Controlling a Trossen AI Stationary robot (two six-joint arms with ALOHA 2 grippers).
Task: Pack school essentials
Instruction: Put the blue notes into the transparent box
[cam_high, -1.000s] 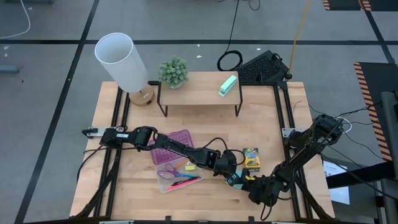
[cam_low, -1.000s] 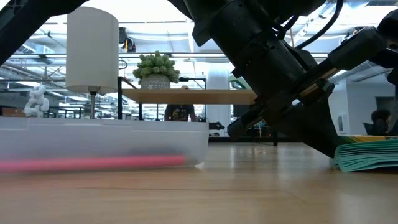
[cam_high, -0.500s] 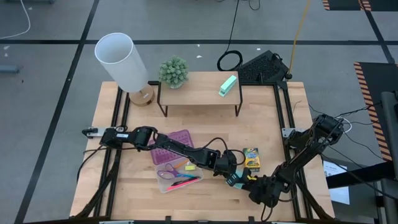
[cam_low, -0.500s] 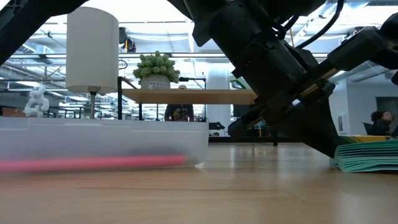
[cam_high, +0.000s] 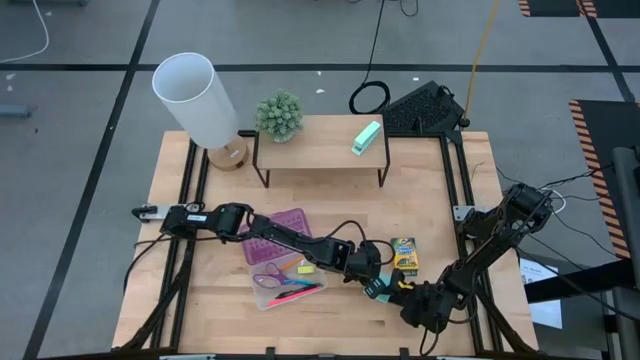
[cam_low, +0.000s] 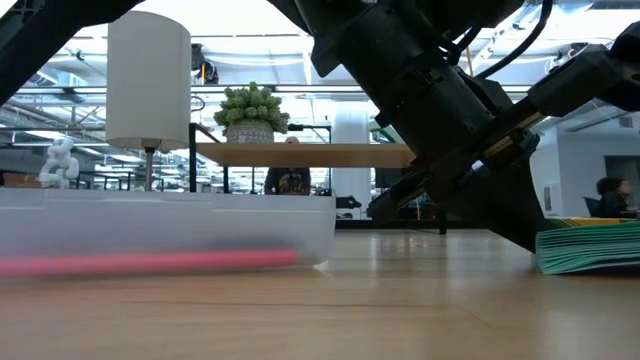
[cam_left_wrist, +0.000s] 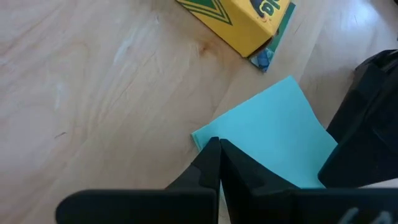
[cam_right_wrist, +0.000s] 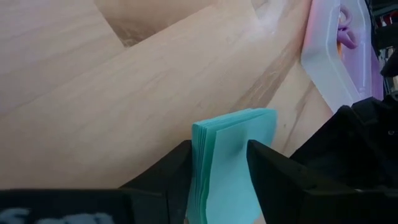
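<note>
The blue sticky-note pad (cam_high: 377, 291) (cam_left_wrist: 273, 140) lies flat near the table's front edge, right of centre, and both grippers meet at it. My right gripper (cam_right_wrist: 217, 163) is closing on it. My left gripper (cam_left_wrist: 217, 149) is shut, its tips at the pad's corner. The yellow-green crayon box (cam_high: 404, 255) lies flat on the table just beyond the pad. The clear case (cam_high: 285, 283) to the left holds purple scissors (cam_high: 268, 276) and a pink pencil (cam_high: 298, 294). My right gripper has the pad between its two fingers (cam_right_wrist: 177, 163), one on the leafed side (cam_right_wrist: 198, 155) and one on the opposite side. It comes slanting down from the table's right. The pad lies level in the low view (cam_low: 590, 250); whether it rests on the wood I cannot tell. My left gripper has its shut fingertips (cam_left_wrist: 213, 146) over the pad's corner (cam_left_wrist: 200, 134), coming from the table's left. Whether they press on it or hold its edge, I cannot tell.
The purple lid (cam_high: 288, 226) lies beyond the case. At the back stand a white lamp (cam_high: 195, 100) and a low wooden shelf (cam_high: 320, 150) with a plant (cam_high: 279, 115) and a mint-green block (cam_high: 366, 138). Bare wood lies in front of the pad.
</note>
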